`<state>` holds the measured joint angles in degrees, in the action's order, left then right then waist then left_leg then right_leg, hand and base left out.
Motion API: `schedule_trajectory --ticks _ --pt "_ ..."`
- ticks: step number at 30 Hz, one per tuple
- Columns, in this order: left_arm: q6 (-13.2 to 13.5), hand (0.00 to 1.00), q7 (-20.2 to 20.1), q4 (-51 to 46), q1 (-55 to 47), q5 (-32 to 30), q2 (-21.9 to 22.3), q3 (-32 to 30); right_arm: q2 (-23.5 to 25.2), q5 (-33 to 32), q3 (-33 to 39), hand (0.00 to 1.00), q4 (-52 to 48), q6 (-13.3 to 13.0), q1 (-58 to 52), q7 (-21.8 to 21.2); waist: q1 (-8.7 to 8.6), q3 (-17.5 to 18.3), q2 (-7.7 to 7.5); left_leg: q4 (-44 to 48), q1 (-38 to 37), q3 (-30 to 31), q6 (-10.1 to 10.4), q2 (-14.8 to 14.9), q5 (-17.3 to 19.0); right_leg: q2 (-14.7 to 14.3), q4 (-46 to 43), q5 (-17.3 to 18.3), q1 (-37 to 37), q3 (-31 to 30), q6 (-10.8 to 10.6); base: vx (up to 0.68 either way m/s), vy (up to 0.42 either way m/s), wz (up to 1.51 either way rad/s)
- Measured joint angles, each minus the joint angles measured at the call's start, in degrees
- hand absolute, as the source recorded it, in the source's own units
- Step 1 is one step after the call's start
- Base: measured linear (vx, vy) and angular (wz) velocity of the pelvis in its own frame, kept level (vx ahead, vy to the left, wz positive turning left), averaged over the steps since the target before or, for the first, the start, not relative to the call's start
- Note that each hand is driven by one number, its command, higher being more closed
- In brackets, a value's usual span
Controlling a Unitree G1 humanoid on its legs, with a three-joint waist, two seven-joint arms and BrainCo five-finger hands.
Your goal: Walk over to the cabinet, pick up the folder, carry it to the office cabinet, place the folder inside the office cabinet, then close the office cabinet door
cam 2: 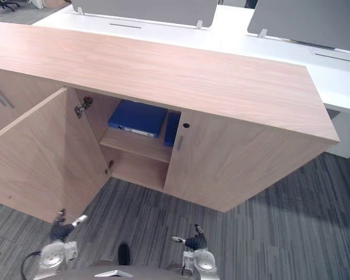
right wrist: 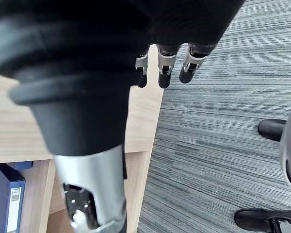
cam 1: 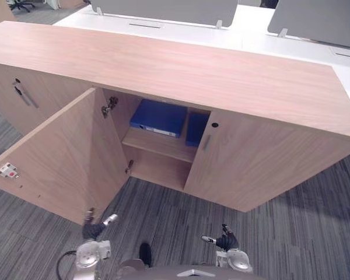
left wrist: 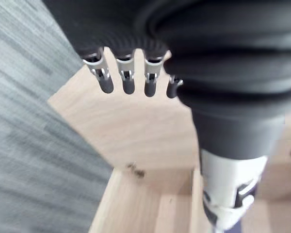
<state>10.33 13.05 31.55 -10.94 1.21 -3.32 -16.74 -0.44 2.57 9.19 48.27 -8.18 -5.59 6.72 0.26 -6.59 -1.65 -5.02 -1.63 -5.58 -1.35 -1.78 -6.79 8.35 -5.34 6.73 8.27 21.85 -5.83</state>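
A blue folder (cam 1: 157,116) lies flat on the upper shelf inside the long wooden office cabinet (cam 1: 163,64). A second blue folder (cam 1: 196,128) stands upright beside it, partly behind the shut right door (cam 1: 251,157). The left door (cam 1: 58,157) swings wide open toward me. My left hand (cam 1: 93,230) hangs low by that door's bottom corner, with relaxed fingers (left wrist: 128,80) that hold nothing. Over the carpet in front of the shut door, my right hand (cam 1: 224,240) is open and empty too, its fingers (right wrist: 162,73) straight. The right wrist view catches a blue folder (right wrist: 5,204) on the shelf.
A further shut door with a metal handle (cam 1: 23,93) is at the cabinet's left end. White desks (cam 1: 251,35) with grey screens (cam 1: 163,9) stand behind the cabinet. Grey striped carpet (cam 1: 280,221) lies between me and the cabinet.
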Motion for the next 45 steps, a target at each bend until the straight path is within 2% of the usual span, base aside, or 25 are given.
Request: schedule_trajectory --ticks 3,9,15,20,25,28,30,33,36,40,45 --pt "1.07 0.0 3.14 -5.68 -0.01 1.47 -0.67 -6.71 -0.5 0.01 0.53 0.0 -0.06 -0.02 1.85 0.02 0.46 -0.16 0.06 -0.03 -1.16 0.8 0.22 0.08 0.14 -0.33 0.51 0.18 1.77 0.73 0.31 0.01 -0.051 0.14" --pt "2.04 0.0 5.93 -11.31 0.17 1.98 -2.77 -13.27 -2.0 0.03 0.6 0.0 -0.21 -0.05 3.01 0.01 1.64 -0.42 0.31 -0.06 -2.63 1.41 0.96 0.37 0.68 -0.64 0.66 1.06 3.16 1.02 1.25 -0.05 -0.028 0.04" --pt "2.1 0.0 5.84 -13.05 0.56 1.93 -3.69 -13.5 -2.33 0.05 0.55 0.0 -0.22 -0.03 2.9 -0.02 1.58 -0.45 0.28 -0.06 -2.47 1.7 0.55 0.26 1.0 -0.58 0.7 1.33 3.29 1.16 0.99 -0.02 -0.003 0.03" --pt "2.29 0.0 5.78 -16.44 0.68 1.96 -3.74 -13.73 -2.33 0.07 0.55 0.0 -0.22 0.0 2.83 0.0 2.08 -0.7 -0.41 -0.06 -2.47 1.77 0.89 0.15 1.1 -0.55 0.61 1.48 3.7 1.17 0.85 0.01 -0.005 0.0" --pt "3.09 0.0 8.28 -17.34 1.32 2.2 -4.19 -18.44 -2.4 0.08 0.61 0.0 -0.21 0.02 2.84 0.0 2.55 -0.77 -0.69 -0.05 -2.96 1.99 0.67 0.11 0.94 -0.6 0.49 1.34 4.07 1.12 0.73 0.04 -0.028 0.02" --pt "3.08 0.0 10.07 -14.34 3.7 2.22 -8.69 -22.0 -2.43 0.09 0.49 0.0 -0.17 0.03 2.99 -0.02 2.83 -1.16 -0.73 -0.05 -4.07 2.52 0.85 0.17 1.05 -0.77 0.76 1.54 5.62 0.98 1.06 0.0 -0.035 0.12" --pt "3.08 0.0 10.94 -10.18 5.64 2.27 -13.94 -24.26 -2.54 0.09 0.07 0.0 -0.17 0.01 3.44 -0.01 2.99 -1.31 -0.66 -0.06 -4.57 2.52 1.11 0.31 1.29 -0.91 0.93 1.66 5.93 0.78 1.22 -0.04 -0.031 -0.01" --pt "2.96 0.0 11.76 -5.55 7.9 2.52 -19.24 -24.76 -2.77 0.09 -1.14 0.0 -0.08 0.01 3.46 -0.01 2.96 -1.57 -0.25 -0.06 -4.49 2.5 1.54 0.4 1.72 -1.0 0.92 1.7 5.86 0.59 1.26 -0.05 -0.02 -0.01" --pt "2.2 0.0 11.66 -1.53 10.2 2.48 -22.67 -24.74 -3.15 0.09 -2.28 0.0 -0.04 0.01 3.44 -0.04 2.92 -1.62 -0.45 -0.07 -4.46 2.36 1.22 0.39 1.98 -0.97 0.92 1.86 5.81 0.35 1.47 -0.04 -0.004 -0.03" --pt "1.1 0.0 10.08 1.82 12.02 1.98 -25.45 -24.36 -3.74 0.09 -2.37 0.0 -0.05 0.0 3.43 -0.05 3.03 -1.83 -1.49 -0.07 -4.19 1.66 1.22 0.37 2.33 -0.84 0.84 2.42 5.48 -0.62 1.52 -0.02 -0.002 -0.09" --pt "-0.35 0.0 7.78 7.66 15.53 0.83 -30.63 -20.75 -4.73 0.08 -4.05 0.0 -0.05 0.0 2.88 -0.2 3.25 -1.77 -2.08 -0.06 -2.97 0.79 1.23 0.34 2.89 -0.71 0.42 2.59 3.47 -1.49 1.22 0.05 -0.006 -0.09"
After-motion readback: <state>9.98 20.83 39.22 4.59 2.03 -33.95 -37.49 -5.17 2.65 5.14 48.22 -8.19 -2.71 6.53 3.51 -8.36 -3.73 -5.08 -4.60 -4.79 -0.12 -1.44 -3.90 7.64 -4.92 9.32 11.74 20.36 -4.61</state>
